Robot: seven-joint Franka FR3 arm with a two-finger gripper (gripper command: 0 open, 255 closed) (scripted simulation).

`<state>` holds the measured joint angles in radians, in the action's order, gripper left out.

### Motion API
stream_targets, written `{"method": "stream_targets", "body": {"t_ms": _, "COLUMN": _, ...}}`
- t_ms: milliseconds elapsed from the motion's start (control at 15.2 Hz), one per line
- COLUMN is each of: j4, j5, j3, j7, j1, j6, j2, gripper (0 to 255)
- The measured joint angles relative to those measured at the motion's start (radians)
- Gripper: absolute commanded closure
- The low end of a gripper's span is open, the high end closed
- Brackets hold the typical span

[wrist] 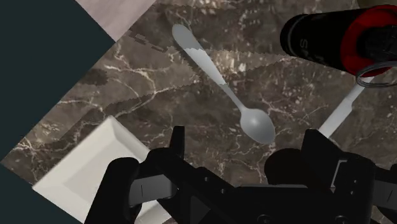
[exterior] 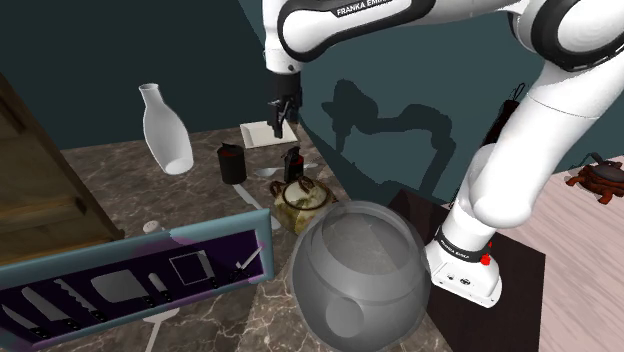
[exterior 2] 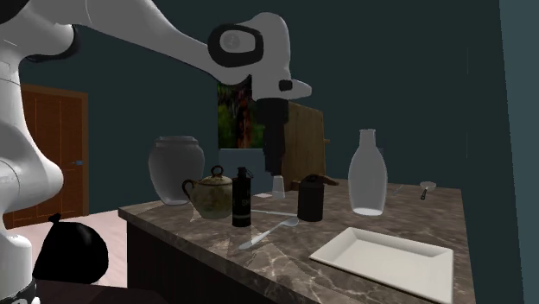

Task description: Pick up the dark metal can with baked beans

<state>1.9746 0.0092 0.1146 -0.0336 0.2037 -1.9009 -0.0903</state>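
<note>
The gripper (wrist: 247,137) hangs well above the dark marbled counter (wrist: 159,95), pointing down, its two black fingers standing apart with nothing between them but air. Straight below the gap lies a pale spoon (wrist: 224,84); under the outer side of one finger is the corner of a white plate (wrist: 95,172).

The dark can (wrist: 331,35) is partly beneath the hand. It stands on the counter by the inner side of the other finger, on the side away from the plate and on the near side of the spoon, and clearly lower than the fingertips. From the shoulder view the gripper (exterior: 280,120) sits over the plate's (exterior: 262,133) edge, with the can (exterior: 231,163) below it and a little to one side. The second exterior view shows the can (exterior 2: 310,199) upright, so its long axis runs vertical, roughly in line with the fingers of the gripper (exterior 2: 273,166) rather than across them. Its top looks reddish, though that is hard to make out.

As I judge it, the coming move turns on a sideways shift toward the can before any descent, then bringing the open fingers down on either side of its upright wall.
</note>
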Motion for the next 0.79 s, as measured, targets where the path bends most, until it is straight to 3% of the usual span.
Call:
{"method": "stream_targets", "body": {"t_ms": 660, "j4": -0.3, "j5": -0.04, "j3": 0.07, "j7": 0.033, "j1": 0.078, "j6": -0.048, "j2": 0.298, "gripper": 0}}
{"method": "stream_targets", "body": {"t_ms": 792, "j4": -0.319, "j5": -0.044, "j3": 0.075, "j7": 0.038, "j1": 0.084, "j6": -0.053, "j2": 0.319, "gripper": 0}}
